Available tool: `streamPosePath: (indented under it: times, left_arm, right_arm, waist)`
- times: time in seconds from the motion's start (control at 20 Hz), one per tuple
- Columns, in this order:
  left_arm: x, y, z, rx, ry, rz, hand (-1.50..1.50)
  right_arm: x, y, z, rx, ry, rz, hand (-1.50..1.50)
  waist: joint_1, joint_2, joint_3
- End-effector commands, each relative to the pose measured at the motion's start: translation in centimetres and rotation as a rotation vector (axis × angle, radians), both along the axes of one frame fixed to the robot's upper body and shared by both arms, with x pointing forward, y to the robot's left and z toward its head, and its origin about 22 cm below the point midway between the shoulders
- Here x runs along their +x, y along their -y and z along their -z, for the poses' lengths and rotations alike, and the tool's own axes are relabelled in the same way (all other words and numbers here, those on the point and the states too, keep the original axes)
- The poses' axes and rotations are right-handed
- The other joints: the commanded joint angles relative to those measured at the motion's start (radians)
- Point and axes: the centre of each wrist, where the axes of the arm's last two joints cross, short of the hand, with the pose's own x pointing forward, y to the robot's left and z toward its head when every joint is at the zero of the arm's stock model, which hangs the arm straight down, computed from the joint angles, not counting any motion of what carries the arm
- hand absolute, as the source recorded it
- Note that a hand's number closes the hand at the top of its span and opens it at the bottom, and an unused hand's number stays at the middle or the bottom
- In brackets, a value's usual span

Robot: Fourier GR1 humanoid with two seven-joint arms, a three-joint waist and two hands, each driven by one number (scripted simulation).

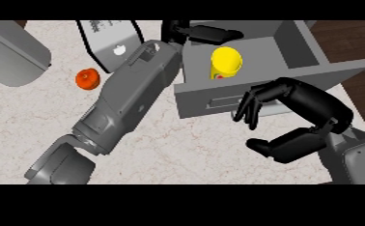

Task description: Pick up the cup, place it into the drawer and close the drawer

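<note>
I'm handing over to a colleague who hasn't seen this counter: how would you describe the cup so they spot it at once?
Find the grey drawer standing open at the upper right of the counter. The cup lies inside it, between the left hand above and the right hand at the drawer's front. It is the only bright yellow thing; the small orange object sits out on the counter.

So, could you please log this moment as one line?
cup: in open drawer | left hand: over drawer's back | right hand: curled, at drawer front, holding nothing
</note>
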Motion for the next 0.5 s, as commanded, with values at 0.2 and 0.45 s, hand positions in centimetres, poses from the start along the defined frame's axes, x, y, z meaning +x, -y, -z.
streamPosePath:
  times: [0.2,0.45]
  left_arm:
    - [-0.1,-0.8,1.6,-0.069,-0.019,-0.056,-1.5]
    - [-0.4,-2.1,3.7,-0.128,-0.015,-0.035,-1.5]
  right_arm:
    - [-0.5,0.5,2.1,-0.357,0.096,0.135,-1.5]
    - [-0.1,-0.5,8.2,-0.473,0.054,0.213,-1.5]
  waist:
    - [0.084,-0.013,0.001]
    - [0.147,-0.02,0.001]
